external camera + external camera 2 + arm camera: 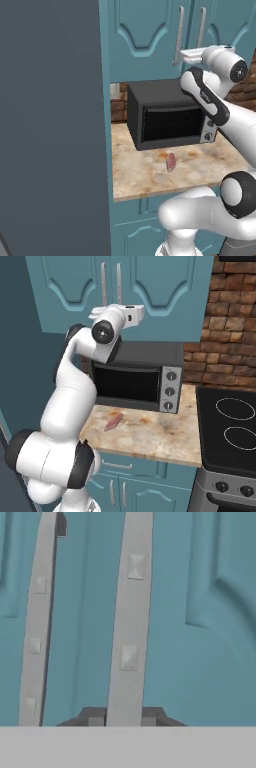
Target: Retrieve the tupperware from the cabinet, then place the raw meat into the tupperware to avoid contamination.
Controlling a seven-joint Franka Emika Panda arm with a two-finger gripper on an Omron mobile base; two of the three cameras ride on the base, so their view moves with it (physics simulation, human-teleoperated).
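Observation:
The teal upper cabinet [145, 35] [150, 286] has both arched doors closed, so the tupperware is hidden. My gripper [181, 56] [125, 718] is raised to the doors and shut on a silver bar handle [127, 637], which runs between the two dark fingertips [92, 717]. A second handle [35, 637] stands beside it. In the right base view the hand [125, 313] hangs just below the two handles. The raw meat [171, 161] [114, 421], a small pinkish lump, lies on the counter [145, 177] in front of the microwave.
A black microwave [170, 120] [140, 376] sits on the speckled counter under the cabinet. A tall dark grey unit [50, 125] walls off the left. A black stove top [230, 421] lies to the right, with brick wall [225, 331] behind.

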